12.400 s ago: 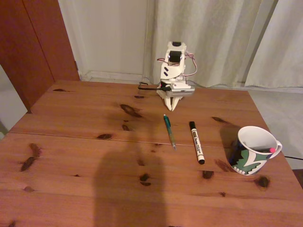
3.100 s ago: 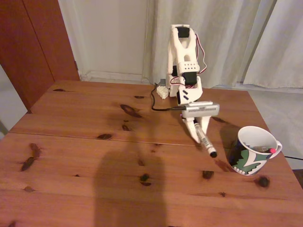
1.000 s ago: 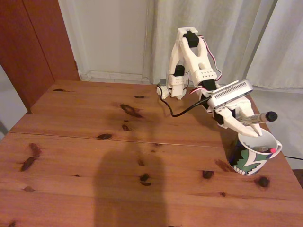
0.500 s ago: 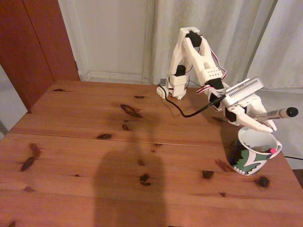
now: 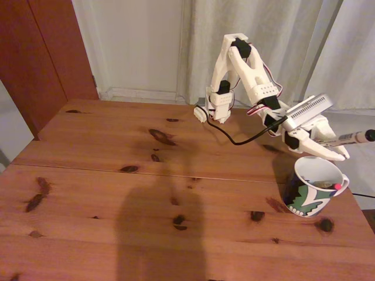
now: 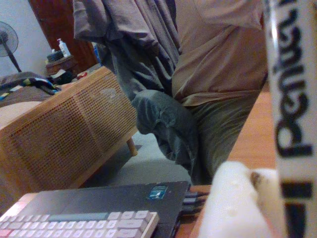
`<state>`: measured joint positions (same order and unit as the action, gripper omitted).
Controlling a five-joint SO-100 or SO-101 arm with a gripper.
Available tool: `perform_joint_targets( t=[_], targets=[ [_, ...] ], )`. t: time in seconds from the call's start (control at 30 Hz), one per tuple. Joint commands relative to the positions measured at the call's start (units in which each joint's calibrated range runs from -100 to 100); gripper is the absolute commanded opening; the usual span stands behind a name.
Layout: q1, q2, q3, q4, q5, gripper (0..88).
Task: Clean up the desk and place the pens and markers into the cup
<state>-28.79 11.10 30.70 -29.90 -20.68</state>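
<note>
Fixed view: our gripper (image 5: 335, 153) is clamped on the marker (image 5: 350, 139), held nearly level just above the cup (image 5: 313, 186) at the desk (image 5: 117, 175) edge. Next, we reckon: tip it down, let go. Wrist view: marker (image 6: 290, 114) close up w/ black lettering.

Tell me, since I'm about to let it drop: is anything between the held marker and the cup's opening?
Nothing visible. The gripper holds the marker roughly level above the cup, whose opening looks unblocked, with pens already inside.
</note>
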Motion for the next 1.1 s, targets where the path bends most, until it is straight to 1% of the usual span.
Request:
perform_joint_targets(
  t=[0.0,0.33,0.7,0.77,0.9,0.97,1.07],
  targets=[
    [0.0,-0.4,-3.0,-1.7,-0.1,0.5],
    [0.6,8.1,-14.4,-1.7,-0.1,0.5],
    [0.6,11.2,-14.7,-0.9,0.3,0.6],
    [0.6,11.0,-13.9,-0.9,0.4,2.3],
    [0.6,10.5,-12.3,-0.9,1.0,9.6],
    [0.6,10.5,-11.3,-0.9,1.9,10.6],
    [0.6,10.5,-10.6,-0.9,2.0,10.3]
  ],
)
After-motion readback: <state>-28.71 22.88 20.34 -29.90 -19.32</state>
